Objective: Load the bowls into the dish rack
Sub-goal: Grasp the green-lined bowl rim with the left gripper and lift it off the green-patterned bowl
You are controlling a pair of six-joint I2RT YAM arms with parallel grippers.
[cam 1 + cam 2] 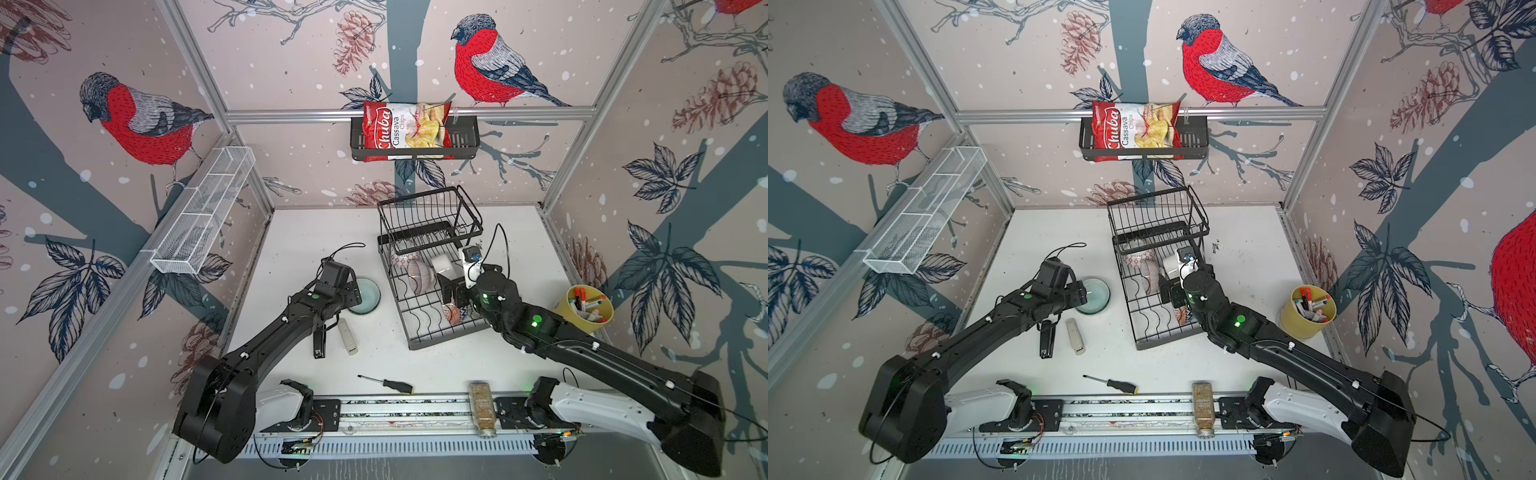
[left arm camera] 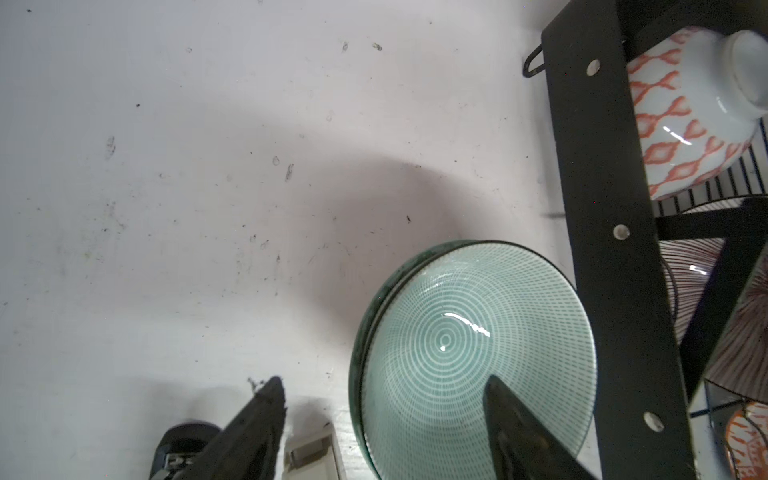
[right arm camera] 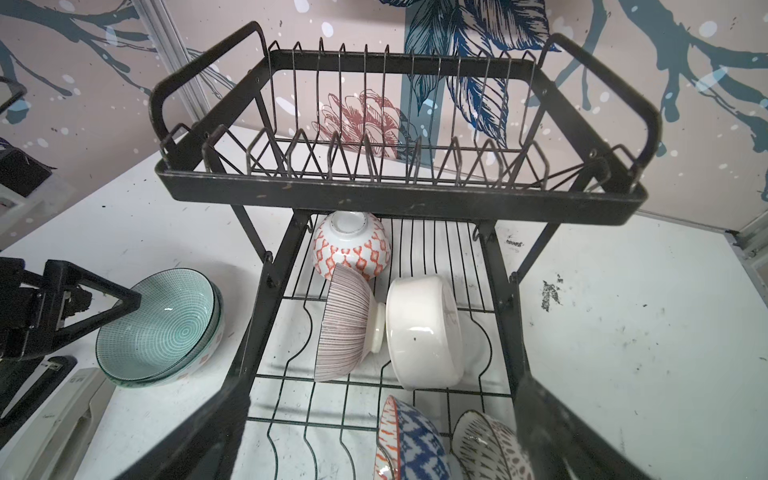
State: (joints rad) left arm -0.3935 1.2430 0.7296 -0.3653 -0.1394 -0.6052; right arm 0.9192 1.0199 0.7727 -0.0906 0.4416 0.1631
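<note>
Five bowls (image 3: 424, 332) in dish rack (image 3: 399, 199); teal stack (image 3: 162, 328) waits mid-table (image 1: 415, 365) beside it. Left gripper (image 2: 384, 380) spread astride its rim, right gripper (image 3: 384, 403) spread, empty.

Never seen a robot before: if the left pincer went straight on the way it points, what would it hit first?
Probably the teal bowl: the open left pincer straddles its near rim, so that rim lies first in line. How far apart they are is unclear.
</note>
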